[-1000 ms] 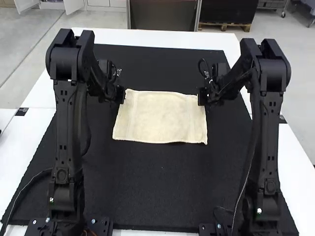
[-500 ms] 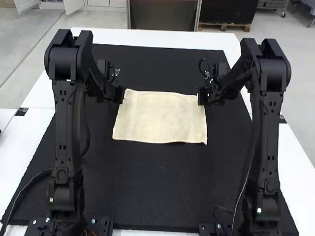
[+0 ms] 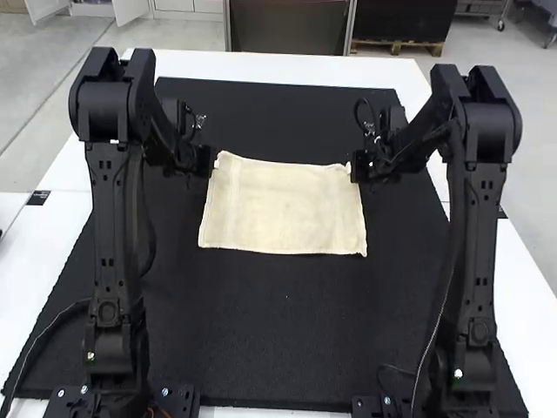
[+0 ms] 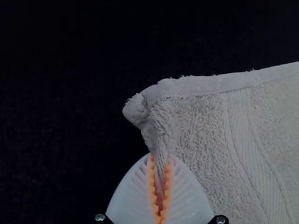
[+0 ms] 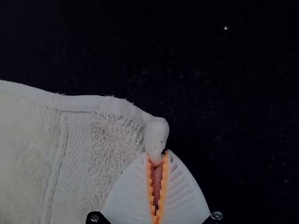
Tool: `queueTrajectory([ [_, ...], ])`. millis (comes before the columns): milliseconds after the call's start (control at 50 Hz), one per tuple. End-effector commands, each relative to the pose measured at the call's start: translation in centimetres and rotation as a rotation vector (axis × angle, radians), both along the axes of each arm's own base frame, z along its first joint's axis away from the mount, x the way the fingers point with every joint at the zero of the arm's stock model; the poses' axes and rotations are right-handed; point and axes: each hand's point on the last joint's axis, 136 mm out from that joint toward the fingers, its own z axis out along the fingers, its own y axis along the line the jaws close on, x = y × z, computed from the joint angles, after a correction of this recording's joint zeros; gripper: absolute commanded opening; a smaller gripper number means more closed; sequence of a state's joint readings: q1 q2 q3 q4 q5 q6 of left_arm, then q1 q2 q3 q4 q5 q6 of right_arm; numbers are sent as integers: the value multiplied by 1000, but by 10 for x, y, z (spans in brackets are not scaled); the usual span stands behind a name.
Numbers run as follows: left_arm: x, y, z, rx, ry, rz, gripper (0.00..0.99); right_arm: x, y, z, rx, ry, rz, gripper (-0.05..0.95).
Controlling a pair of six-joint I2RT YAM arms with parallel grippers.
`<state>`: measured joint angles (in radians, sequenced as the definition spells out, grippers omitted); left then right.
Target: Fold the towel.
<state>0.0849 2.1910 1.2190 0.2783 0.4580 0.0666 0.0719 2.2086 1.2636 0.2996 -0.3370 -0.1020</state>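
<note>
Black matting (image 3: 278, 340) on the white worktop (image 3: 261, 66) carries the spread towel (image 3: 283, 209), its two far corners clenched by the left end effector (image 4: 160, 157) and right end effector (image 5: 158, 156), probably so that edge can fold over evenly.

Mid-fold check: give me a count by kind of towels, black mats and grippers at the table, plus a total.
Towel: 1
Black mat: 1
Grippers: 2 (left gripper and right gripper, each with its jaws closed on a towel corner)
Total: 4
</note>
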Motion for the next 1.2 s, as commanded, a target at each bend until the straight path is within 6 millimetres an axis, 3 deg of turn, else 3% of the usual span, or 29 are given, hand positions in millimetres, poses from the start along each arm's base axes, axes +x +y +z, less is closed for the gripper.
queueTrajectory([
  [0,0,4,22,-13,-38,-2,21,5,-5,35,25,-60,-7,-20],
  [240,-7,0,33,-28,-45,-21,20,3,-3,58,29,-99,-4,-20],
  [620,-26,-5,49,-43,-27,-43,20,-17,-1,66,64,-75,6,-20],
  [800,-37,3,52,-40,-21,-29,18,-30,0,69,70,-59,14,-20],
  [1180,-61,6,64,-48,-8,-34,18,-46,-15,81,84,-41,-2,-20],
])
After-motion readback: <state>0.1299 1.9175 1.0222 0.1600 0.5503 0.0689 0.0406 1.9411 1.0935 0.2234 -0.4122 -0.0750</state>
